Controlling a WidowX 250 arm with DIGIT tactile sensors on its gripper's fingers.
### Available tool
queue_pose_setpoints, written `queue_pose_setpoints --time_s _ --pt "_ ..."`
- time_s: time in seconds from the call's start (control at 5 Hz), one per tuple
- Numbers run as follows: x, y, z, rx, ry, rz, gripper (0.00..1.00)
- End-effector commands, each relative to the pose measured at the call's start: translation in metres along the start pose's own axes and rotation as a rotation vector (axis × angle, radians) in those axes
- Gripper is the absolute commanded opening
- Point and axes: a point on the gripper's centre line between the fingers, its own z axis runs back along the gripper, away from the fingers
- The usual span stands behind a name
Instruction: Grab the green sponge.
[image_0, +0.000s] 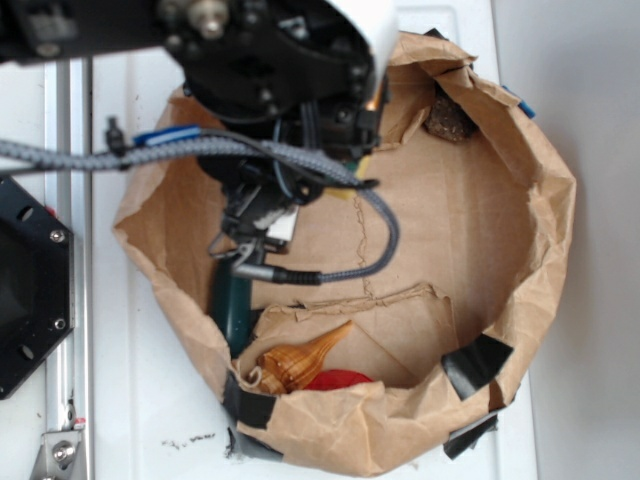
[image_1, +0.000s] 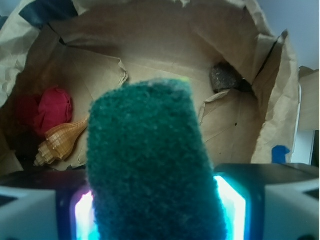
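1. The gripper (image_1: 155, 210) is clamped on the green sponge (image_1: 147, 165), one finger (image_1: 27, 212) on each side.
2. The sponge looks dark green and fuzzy, with a thin yellow edge at its far tip.
3. Farther off on the left lie a seashell (image_1: 60, 142) and a red lump (image_1: 52, 112).
4. A brown rough lump (image_1: 223, 76) sits far right in the paper bag (image_1: 280, 100).

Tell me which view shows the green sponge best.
The wrist view: the green sponge fills the centre, its rough dark green scouring face clear, standing between the lit pads of the end effector. In the exterior view the arm hides almost all of it; only a yellow sliver shows near the wrist, possibly its foam layer.
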Motion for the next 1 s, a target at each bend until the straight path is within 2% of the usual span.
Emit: queue_pose_setpoints --time_s 0.0,0.8 --pt "0.0155 -0.0081 0.0134 0.011 -0.031 -0.013 0.00" --pt "0.0114 -0.0092 0.0150 0.008 -0.033 -0.019 0.00"
